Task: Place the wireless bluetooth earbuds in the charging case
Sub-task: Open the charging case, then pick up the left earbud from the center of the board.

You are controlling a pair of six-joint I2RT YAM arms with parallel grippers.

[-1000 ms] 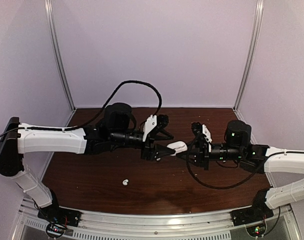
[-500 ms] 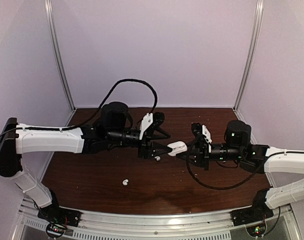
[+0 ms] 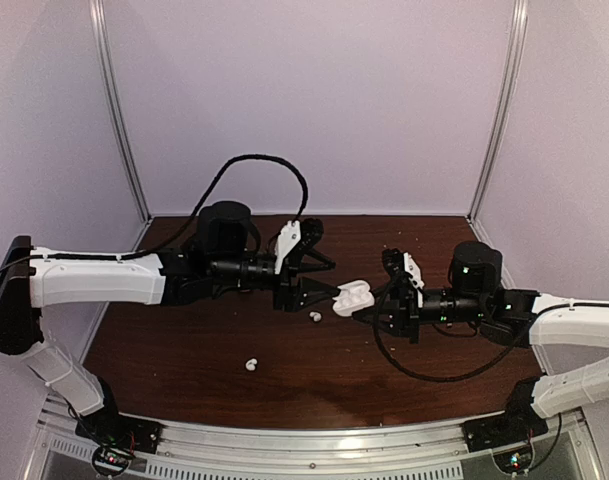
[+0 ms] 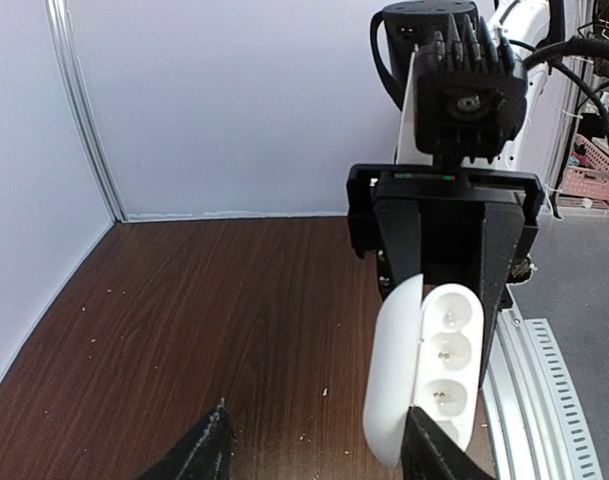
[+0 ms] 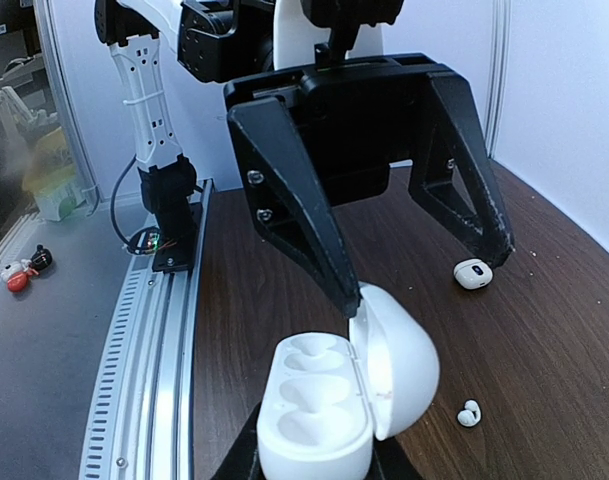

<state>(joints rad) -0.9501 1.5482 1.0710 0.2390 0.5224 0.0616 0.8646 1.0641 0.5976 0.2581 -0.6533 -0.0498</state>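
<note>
Leftward our left gripper (image 3: 332, 282) backs off, jaws half-wide and empty. Two tiny glossy white plastic earbuds (image 3: 251, 365) lie loose toward the desk's near edge. The white pebble-shaped plastic charging case (image 3: 352, 296), lid newly open and wells empty, sits clamped in our right gripper (image 3: 367, 305); we judge loading can start.

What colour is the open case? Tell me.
The case is white; right wrist view shows it best.

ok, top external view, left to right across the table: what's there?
left arm's white link → front earbud → second earbud → open charging case, held off the table in the right jaws → right arm's white link
</note>
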